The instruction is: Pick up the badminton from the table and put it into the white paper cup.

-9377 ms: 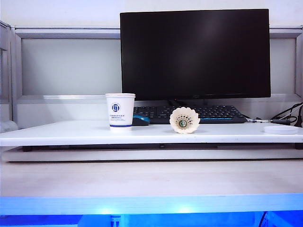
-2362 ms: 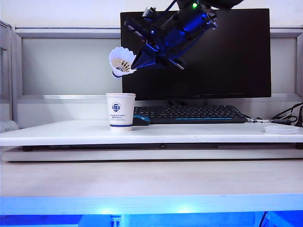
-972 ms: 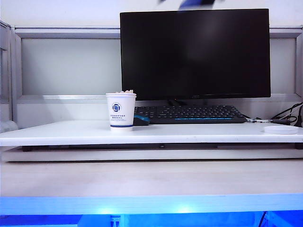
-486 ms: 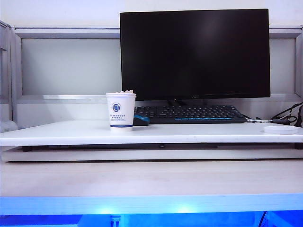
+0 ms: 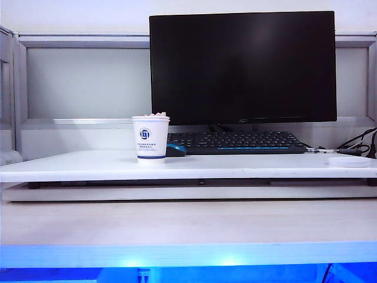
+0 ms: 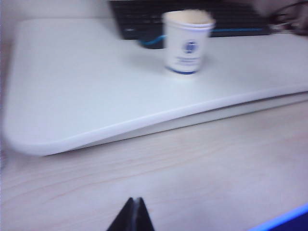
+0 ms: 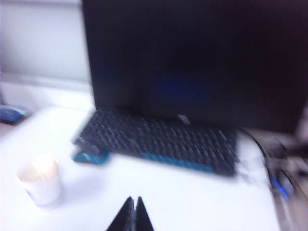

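The white paper cup [image 5: 150,138] with its blue logo stands upright on the table [image 5: 235,166], left of centre. The badminton [image 5: 156,114] sits inside it, only the cream feather tips showing above the rim. From the left wrist view the cup [image 6: 187,42] shows cream feathers [image 6: 191,17] at its mouth; my left gripper [image 6: 134,200] is shut, hovering over the wooden desk well short of the table's edge. Blurred in the right wrist view, the cup [image 7: 41,179] holds the cream skirt [image 7: 37,169]. My right gripper [image 7: 133,199] is shut and empty, high above the table. Neither arm appears in the exterior view.
A black monitor [image 5: 242,66] stands behind a black keyboard [image 5: 235,141]. A blue mouse [image 5: 175,150] lies just right of the cup. A flat white disc [image 5: 350,161] and cables [image 5: 359,141] sit at the far right. Grey partition panels [image 5: 88,82] close the back.
The right arm, a blur at the exterior view's upper edge a second ago, has left that view. The shuttlecock stays in the cup.
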`<state>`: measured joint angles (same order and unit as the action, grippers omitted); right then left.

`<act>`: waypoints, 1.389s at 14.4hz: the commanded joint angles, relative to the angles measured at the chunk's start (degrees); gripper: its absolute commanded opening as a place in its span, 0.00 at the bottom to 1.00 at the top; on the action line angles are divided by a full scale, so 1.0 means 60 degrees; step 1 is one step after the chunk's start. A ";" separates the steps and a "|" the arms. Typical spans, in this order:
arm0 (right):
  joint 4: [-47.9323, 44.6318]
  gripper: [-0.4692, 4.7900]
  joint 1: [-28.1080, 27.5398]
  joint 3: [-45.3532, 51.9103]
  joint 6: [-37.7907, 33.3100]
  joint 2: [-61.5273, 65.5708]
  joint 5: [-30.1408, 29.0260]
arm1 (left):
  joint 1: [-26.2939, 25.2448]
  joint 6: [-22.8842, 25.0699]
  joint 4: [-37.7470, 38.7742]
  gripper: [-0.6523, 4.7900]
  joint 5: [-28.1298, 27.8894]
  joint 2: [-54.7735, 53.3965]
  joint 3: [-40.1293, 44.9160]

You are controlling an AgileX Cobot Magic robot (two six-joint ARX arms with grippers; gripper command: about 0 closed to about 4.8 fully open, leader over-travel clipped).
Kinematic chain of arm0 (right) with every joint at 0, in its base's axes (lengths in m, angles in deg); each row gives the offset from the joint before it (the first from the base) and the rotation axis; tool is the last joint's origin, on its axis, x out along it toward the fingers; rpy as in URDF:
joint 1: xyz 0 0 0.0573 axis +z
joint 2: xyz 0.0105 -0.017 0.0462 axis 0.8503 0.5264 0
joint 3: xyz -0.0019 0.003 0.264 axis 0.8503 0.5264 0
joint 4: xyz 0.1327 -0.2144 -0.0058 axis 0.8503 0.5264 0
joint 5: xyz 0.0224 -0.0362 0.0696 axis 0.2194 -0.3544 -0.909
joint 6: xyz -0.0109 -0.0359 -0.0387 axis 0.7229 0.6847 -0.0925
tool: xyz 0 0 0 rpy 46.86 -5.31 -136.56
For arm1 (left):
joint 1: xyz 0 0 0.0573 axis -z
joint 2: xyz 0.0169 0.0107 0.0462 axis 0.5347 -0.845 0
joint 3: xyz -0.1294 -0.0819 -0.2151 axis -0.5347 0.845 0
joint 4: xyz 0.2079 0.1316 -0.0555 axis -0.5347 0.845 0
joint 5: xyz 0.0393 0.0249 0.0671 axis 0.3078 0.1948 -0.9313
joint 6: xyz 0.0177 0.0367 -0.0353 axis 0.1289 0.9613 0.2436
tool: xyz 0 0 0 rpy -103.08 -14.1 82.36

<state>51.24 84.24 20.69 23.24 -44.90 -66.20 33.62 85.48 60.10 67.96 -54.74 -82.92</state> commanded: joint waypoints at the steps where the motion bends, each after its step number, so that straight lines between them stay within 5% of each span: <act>1: -0.0157 0.08 0.0004 0.1330 -0.0382 -0.1453 0.0758 | 0.0000 -0.0022 0.0306 0.11 -0.0991 -0.0004 -0.0062; 6: 0.0780 0.08 0.0007 0.3166 -0.0863 -0.3854 0.1366 | 0.0004 -0.0018 0.0393 0.11 -0.2692 -0.0004 -0.0062; 20: 0.2138 0.08 -0.0022 0.6572 -0.1905 -0.7373 0.1577 | 0.0007 0.0415 0.0597 0.11 -0.2918 -0.0004 -0.0058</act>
<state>65.07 84.15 59.53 11.85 -88.96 -56.45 33.62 87.47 62.25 50.35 -54.72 -83.29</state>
